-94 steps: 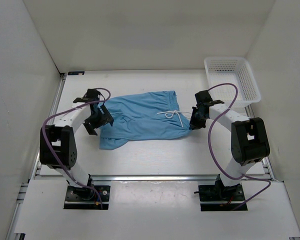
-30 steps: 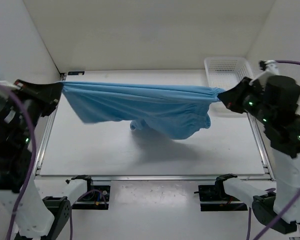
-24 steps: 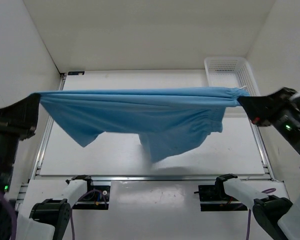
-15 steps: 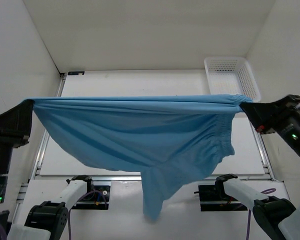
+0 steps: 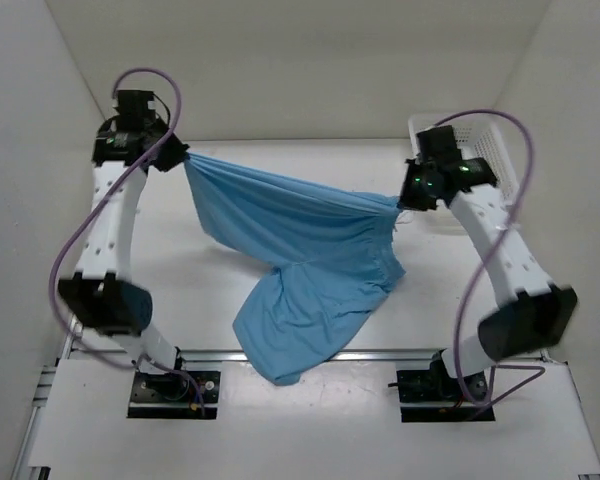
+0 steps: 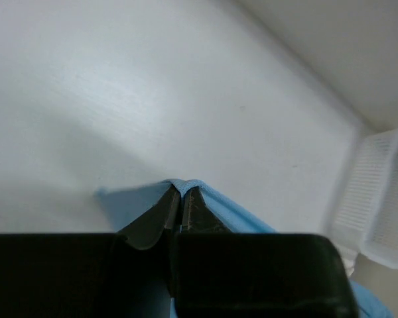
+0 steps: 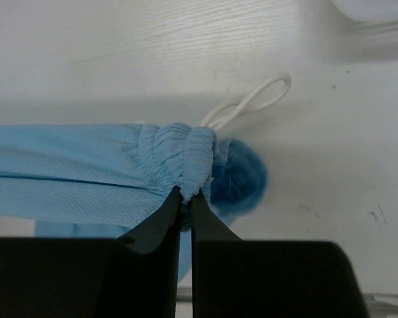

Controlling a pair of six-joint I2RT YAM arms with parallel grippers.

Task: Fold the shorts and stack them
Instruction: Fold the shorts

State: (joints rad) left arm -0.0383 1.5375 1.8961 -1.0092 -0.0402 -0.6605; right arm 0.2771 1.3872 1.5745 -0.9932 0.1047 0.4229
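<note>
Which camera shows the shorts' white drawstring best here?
The right wrist view: the drawstring loops out clearly from the bunched waistband of the shorts, just past the right hand pinching it. The top external view gives only a tiny white trace there; the left wrist view shows no drawstring.

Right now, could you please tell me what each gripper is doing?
Left gripper: shut on the shorts.
Right gripper: shut on the shorts.

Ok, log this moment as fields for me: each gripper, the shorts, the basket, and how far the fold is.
left gripper: shut on a corner of the shorts
right gripper: shut on the bunched waistband, beside the drawstring loop
shorts: spread between both arms, one leg draping toward the near edge
basket: far right corner
fold: not yet done
</note>
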